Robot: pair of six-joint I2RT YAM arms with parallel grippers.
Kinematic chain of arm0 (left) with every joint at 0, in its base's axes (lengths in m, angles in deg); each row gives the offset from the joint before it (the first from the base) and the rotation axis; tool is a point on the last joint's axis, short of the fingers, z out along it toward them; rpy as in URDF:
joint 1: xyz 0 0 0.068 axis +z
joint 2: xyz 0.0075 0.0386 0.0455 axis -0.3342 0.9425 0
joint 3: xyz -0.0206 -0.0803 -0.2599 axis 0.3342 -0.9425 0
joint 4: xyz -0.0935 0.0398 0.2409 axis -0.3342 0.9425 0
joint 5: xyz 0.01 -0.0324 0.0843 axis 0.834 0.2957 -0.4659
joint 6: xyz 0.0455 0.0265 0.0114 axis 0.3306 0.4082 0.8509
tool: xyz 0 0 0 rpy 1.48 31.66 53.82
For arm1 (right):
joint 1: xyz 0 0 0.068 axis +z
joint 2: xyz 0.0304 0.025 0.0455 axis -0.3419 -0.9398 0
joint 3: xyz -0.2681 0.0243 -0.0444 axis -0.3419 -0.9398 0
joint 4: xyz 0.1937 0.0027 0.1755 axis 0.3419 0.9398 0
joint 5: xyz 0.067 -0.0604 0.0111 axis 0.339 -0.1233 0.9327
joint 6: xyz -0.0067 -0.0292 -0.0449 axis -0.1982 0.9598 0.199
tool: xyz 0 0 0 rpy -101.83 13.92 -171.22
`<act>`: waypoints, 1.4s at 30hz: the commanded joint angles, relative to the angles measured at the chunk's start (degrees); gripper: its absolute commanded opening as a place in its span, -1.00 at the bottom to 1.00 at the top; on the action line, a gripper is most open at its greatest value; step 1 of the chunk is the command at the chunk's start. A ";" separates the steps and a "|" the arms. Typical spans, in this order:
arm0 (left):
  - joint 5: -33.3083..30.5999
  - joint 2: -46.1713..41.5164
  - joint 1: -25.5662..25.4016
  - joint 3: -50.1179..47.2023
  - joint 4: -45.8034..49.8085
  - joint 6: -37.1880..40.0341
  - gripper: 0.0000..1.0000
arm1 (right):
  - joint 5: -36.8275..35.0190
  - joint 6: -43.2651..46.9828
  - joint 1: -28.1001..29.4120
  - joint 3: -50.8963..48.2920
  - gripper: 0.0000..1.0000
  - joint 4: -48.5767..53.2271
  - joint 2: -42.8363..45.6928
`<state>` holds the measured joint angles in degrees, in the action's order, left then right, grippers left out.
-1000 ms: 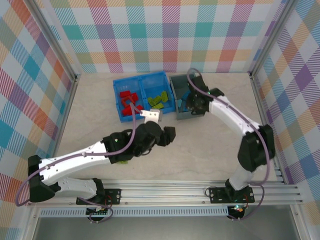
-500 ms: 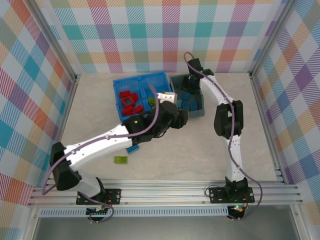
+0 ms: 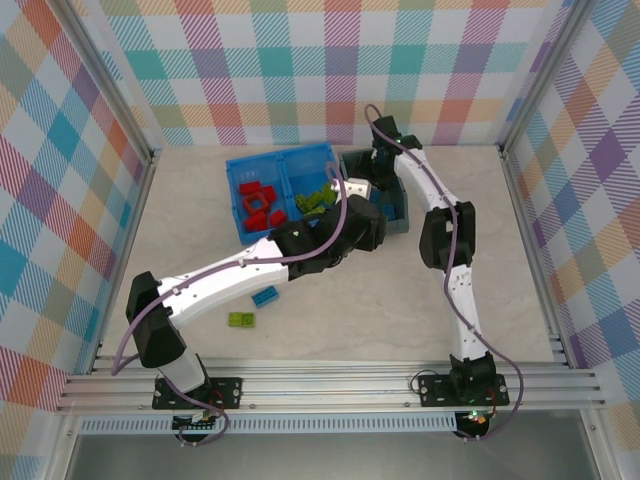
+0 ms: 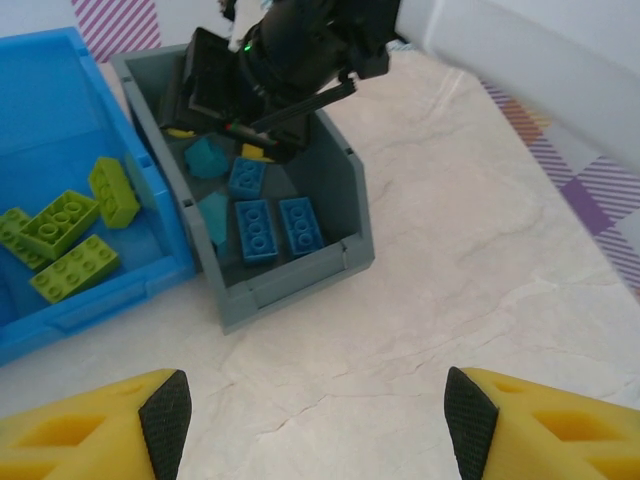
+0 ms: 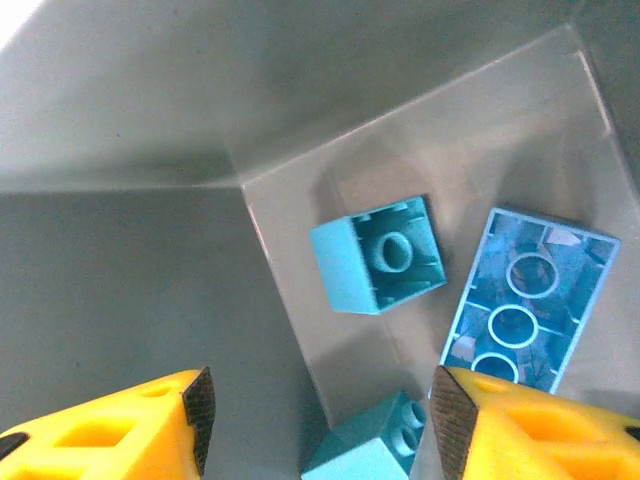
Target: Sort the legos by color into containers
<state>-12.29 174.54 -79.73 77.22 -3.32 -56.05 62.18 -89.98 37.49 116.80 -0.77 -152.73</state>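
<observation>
Right claw (image 5: 320, 405) spread in grey bin (image 5: 120, 250); two legos (image 3: 264, 296) on table (image 3: 400, 300).

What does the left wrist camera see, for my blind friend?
A grey bin holds blue bricks, and the right hand reaches into it. Beside it, a blue bin holds lime green bricks; the left hand stands open over the table.

Top view: the left arm (image 3: 240, 275) lies across the near wall of the grey bin (image 3: 400, 208), hiding most of its contents. Left wrist view: the blue bin (image 4: 50, 50) is cut off at the left edge, and the right arm (image 4: 290, 50) covers the grey bin's far corner. Right wrist view: one turquoise brick (image 5: 375, 445) is cut by the bottom edge.
</observation>
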 commanded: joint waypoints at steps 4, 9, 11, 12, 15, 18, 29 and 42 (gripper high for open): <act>-5.83 -9.63 0.26 -5.13 11.15 -6.83 0.40 | -1.65 1.35 1.07 -3.34 0.21 0.15 12.15; -7.21 -18.81 0.61 -14.53 22.11 -18.01 0.41 | -4.54 2.87 2.42 -14.91 0.23 -4.40 24.72; -7.03 -23.29 0.78 -18.92 26.14 -23.30 0.41 | -4.54 3.75 3.36 -23.08 0.26 -8.59 31.86; -6.84 -25.31 0.83 -20.98 27.79 -25.66 0.41 | -4.51 4.33 3.91 -26.90 0.27 -10.61 34.95; -5.86 -32.56 1.21 -27.30 31.76 -32.08 0.41 | -4.94 7.29 7.09 -39.53 0.31 -17.23 45.88; -4.83 -38.81 2.06 -32.13 34.80 -37.48 0.40 | -3.83 10.57 11.61 -51.29 0.34 -22.80 56.08; 12.47 -37.16 17.23 -41.03 32.03 -30.62 0.47 | 0.68 13.63 34.07 -83.63 0.39 -33.58 82.41; 14.22 -35.53 23.14 -52.84 24.17 -57.67 0.41 | -4.06 8.67 46.18 -89.20 0.40 -34.19 81.34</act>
<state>3.32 138.37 -57.74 23.70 20.83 -106.45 59.36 -80.21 82.58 26.86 -32.48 -70.09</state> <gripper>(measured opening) 0.708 0.699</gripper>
